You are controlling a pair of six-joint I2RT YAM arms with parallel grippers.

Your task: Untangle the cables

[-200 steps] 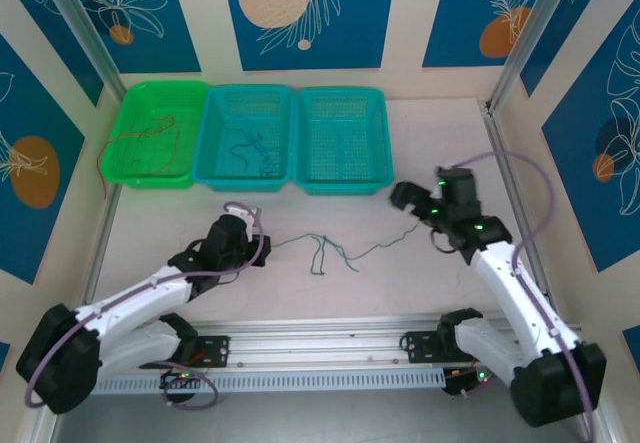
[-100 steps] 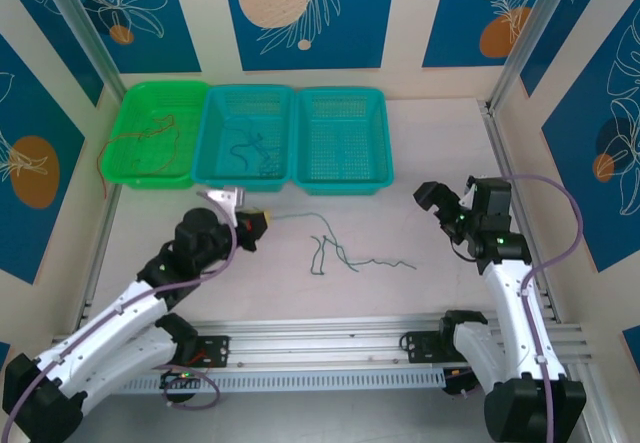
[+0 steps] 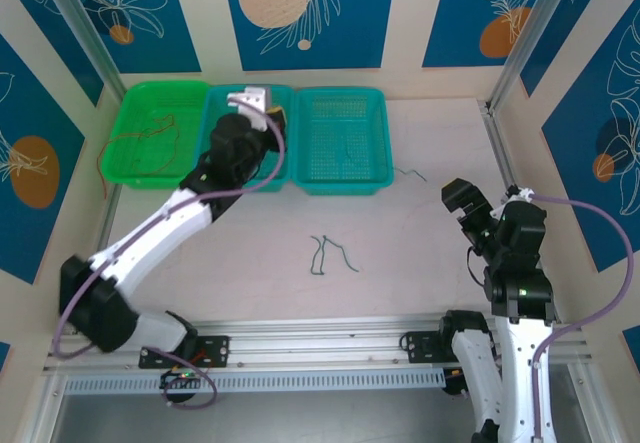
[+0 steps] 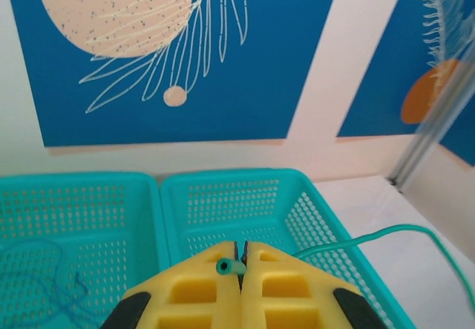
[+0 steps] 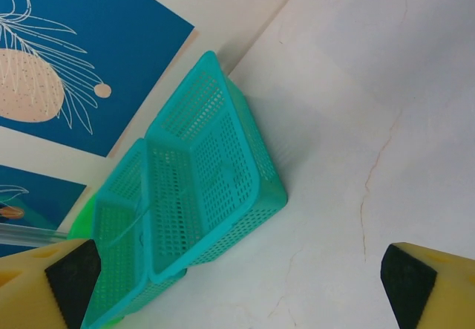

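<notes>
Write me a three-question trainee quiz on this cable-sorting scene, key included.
1. True or false: the left gripper is shut on the end of a thin teal-green wire.
2. What colour is the thin wire lying in the green plastic mesh basket? A red, B blue, C white.
3. Fill in: the right gripper has its jaws standing ____.
Key: 1 true; 2 A; 3 open.
</notes>
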